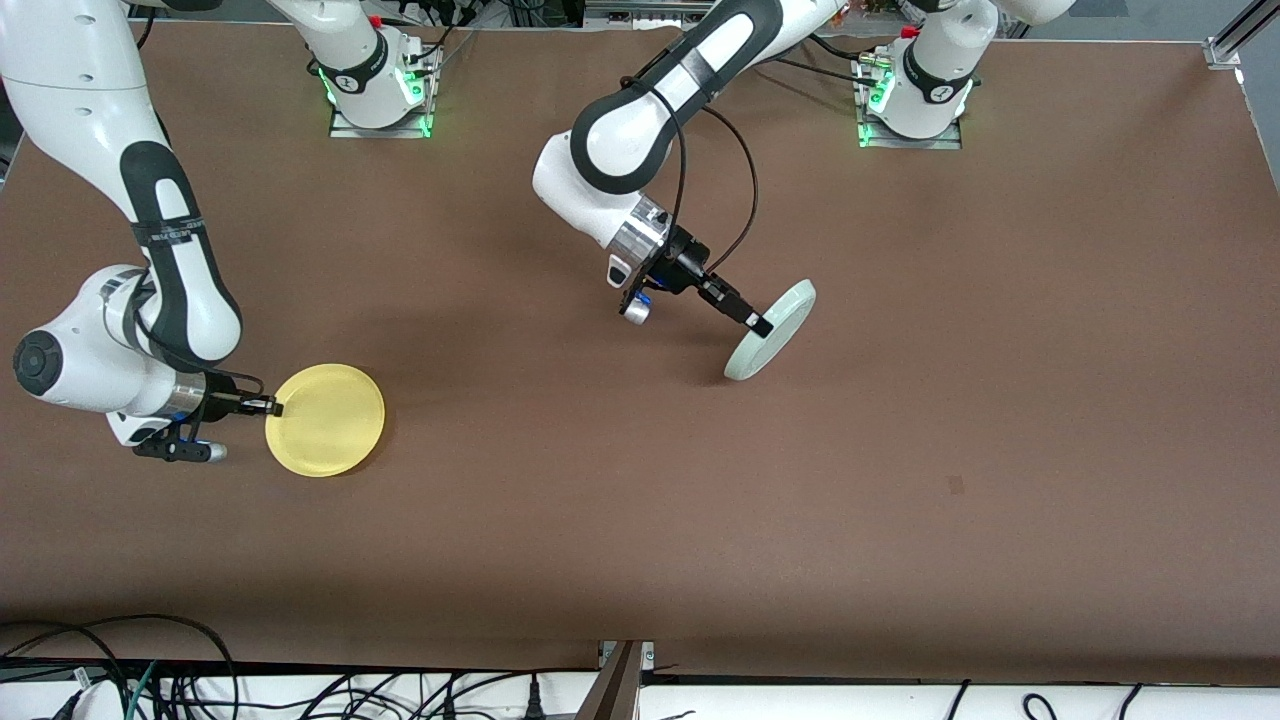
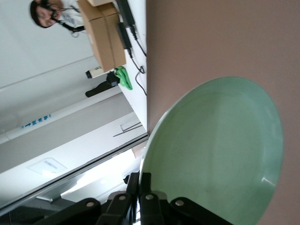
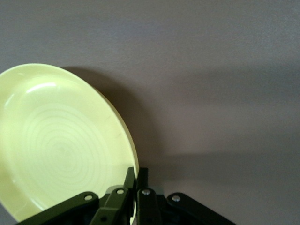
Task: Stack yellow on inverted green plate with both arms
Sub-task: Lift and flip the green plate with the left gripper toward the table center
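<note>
My left jaws (image 1: 760, 325) pinch the pale mint-green round plastic plate (image 1: 775, 325) by its rim, tilted on edge mid-tabletop (image 1: 640, 520); I should roll fully over. My right jaws (image 1: 272, 406) grip the bright-yellow round plastic plate (image 1: 327, 420) near their end.

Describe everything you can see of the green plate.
The green plate is small, round and pale mint green, apparently smooth plastic, with a shallow rim. It is tilted steeply on edge, and its lower edge is well above the brown table near the middle. The left gripper is shut on its rim; nothing else touches it. The left wrist view shows its plain, glossy face.
</note>
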Controlling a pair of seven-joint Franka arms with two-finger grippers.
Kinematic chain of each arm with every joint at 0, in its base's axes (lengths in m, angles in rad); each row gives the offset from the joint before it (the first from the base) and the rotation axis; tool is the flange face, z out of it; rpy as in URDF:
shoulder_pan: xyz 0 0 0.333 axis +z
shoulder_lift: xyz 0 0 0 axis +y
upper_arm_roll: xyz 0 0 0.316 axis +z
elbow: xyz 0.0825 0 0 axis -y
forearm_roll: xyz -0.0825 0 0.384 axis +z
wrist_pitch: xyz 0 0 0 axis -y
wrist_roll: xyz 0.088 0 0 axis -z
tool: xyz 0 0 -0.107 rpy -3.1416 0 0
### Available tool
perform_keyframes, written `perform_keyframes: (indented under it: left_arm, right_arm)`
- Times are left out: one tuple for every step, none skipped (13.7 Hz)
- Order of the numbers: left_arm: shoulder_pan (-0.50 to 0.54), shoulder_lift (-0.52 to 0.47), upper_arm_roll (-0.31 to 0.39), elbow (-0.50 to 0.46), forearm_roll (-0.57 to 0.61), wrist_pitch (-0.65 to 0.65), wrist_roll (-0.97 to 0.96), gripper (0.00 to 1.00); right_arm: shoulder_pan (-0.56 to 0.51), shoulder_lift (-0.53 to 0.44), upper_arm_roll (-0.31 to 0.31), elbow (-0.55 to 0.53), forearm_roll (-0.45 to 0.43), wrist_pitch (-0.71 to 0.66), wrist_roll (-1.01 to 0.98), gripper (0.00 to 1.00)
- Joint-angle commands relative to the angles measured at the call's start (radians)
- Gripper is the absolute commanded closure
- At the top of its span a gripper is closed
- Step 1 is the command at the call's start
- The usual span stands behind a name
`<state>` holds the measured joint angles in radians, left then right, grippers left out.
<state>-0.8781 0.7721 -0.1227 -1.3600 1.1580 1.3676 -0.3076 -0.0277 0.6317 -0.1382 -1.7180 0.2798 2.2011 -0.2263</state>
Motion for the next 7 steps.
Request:
perform_keyframes:
  left_arm:
    - [-0.083,0.074,0.037,0.025,0.051,-0.021,-0.184,1.00]
    - [-0.119,0.096,0.060,0.025,0.058,-0.022,-0.249,1.00]
    - [-0.137,0.101,0.067,0.024,0.058,-0.021,-0.273,1.00]
    - [-0.142,0.104,0.067,0.025,0.057,-0.021,-0.275,1.00]
    - [-0.157,0.108,0.066,0.024,0.055,-0.019,-0.292,1.00]
    - [-0.176,0.128,0.066,0.024,0.054,-0.021,-0.318,1.00]
    - [-0.205,0.156,0.069,0.024,0.054,-0.025,-0.350,1.00]
  right_arm:
    - [-0.011,-0.035,0.000,0.005,0.015,-0.060,-0.031,1.00]
    - [-0.011,-0.043,0.000,0.006,0.015,-0.076,-0.031,1.00]
    - [-0.011,-0.058,0.000,0.006,0.015,-0.098,-0.031,1.00]
    - [-0.011,-0.070,-0.001,0.008,0.015,-0.124,-0.031,1.00]
    - [-0.011,-0.084,-0.004,0.011,0.013,-0.147,-0.033,1.00]
    - [-0.011,-0.087,-0.014,0.023,0.012,-0.176,-0.033,1.00]
    - [-0.011,-0.090,-0.020,0.038,0.012,-0.205,-0.033,1.00]
